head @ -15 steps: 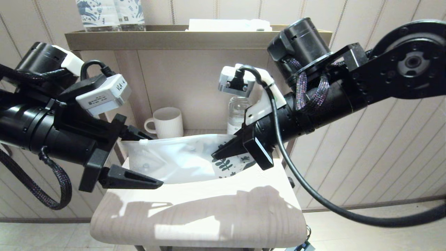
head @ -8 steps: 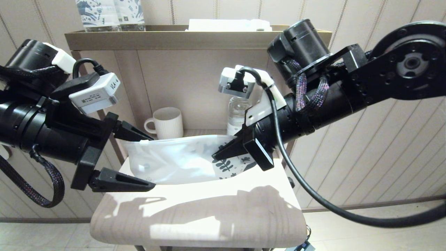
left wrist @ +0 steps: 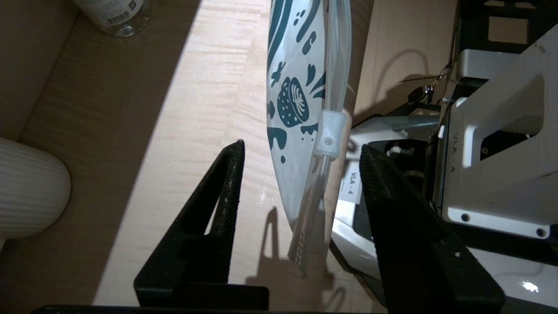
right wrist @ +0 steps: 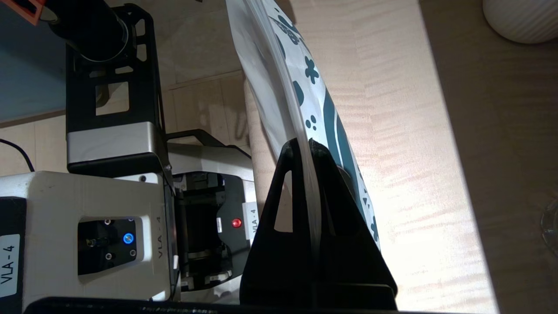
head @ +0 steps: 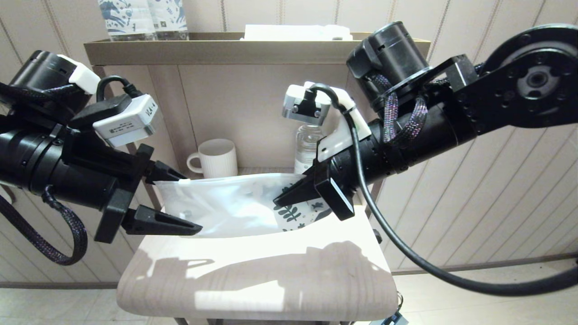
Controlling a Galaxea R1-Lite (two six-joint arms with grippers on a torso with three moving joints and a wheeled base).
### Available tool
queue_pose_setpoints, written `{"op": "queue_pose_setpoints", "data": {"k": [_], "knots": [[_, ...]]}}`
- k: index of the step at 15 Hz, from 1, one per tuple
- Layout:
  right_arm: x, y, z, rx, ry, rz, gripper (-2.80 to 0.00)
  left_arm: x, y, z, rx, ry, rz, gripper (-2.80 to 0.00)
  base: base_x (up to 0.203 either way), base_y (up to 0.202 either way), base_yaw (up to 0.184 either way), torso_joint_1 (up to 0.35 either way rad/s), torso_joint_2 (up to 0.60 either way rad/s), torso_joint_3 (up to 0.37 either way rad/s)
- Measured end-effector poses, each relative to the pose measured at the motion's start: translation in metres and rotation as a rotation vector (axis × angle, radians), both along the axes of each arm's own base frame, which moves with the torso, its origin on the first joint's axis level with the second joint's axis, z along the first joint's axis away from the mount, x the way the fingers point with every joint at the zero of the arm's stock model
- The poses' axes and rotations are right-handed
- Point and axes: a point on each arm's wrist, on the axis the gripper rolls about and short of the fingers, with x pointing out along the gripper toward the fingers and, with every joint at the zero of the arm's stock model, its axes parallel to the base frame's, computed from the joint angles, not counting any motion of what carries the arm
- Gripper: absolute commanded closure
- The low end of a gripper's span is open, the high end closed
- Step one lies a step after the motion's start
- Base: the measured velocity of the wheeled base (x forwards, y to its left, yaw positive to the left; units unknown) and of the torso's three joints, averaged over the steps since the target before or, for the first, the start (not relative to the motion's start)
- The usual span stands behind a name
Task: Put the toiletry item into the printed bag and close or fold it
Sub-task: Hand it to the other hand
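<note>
The right tool [head: 282, 198] is clamped on the leaf-printed end of the printed bag [head: 235, 205], holding it edge-up above the pale wood tabletop [head: 271, 271]. The bag stretches from that tool across to the left tool [head: 178, 201], whose jaws stand spread with the bag's other end and its white zipper slider [left wrist: 330, 138] between them, touching neither finger in the left wrist view. The toothbrush cannot be made out. Beyond the bag stand a ribbed white mug [head: 216, 158] and a water bottle [head: 308, 146].
</note>
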Motion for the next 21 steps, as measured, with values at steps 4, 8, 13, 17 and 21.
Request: {"op": "queue_pose_setpoints", "data": {"k": [4, 8, 13, 17, 21], "knots": [[0.000, 0.000, 0.001, 0.002, -0.003, 0.001, 0.00, 0.002, 0.000, -0.002, 0.006, 0.005, 0.004, 0.00, 0.000, 0.000, 0.000, 0.000, 0.00, 0.000], [0.000, 0.001, 0.002, 0.005, -0.006, 0.002, 0.00, 0.002, 0.000, -0.003, 0.009, 0.010, 0.005, 0.00, 0.000, 0.000, 0.000, 0.000, 0.00, 0.000], [-0.001, 0.001, 0.000, 0.001, 0.002, 0.000, 0.00, 0.003, -0.001, -0.003, 0.008, 0.013, 0.005, 0.00, 0.000, 0.000, 0.000, 0.000, 0.00, 0.000], [0.000, 0.001, 0.000, 0.005, -0.007, -0.005, 0.00, 0.001, 0.000, 0.007, 0.040, 0.016, 0.026, 0.00, 0.000, 0.000, 0.000, 0.000, 0.00, 0.000], [0.000, 0.001, -0.001, 0.008, -0.029, -0.020, -2.80, 0.002, -0.001, 0.009, 0.045, 0.021, 0.025, 0.00, 0.000, 0.000, 0.000, 0.000, 0.00, 0.000]]}}
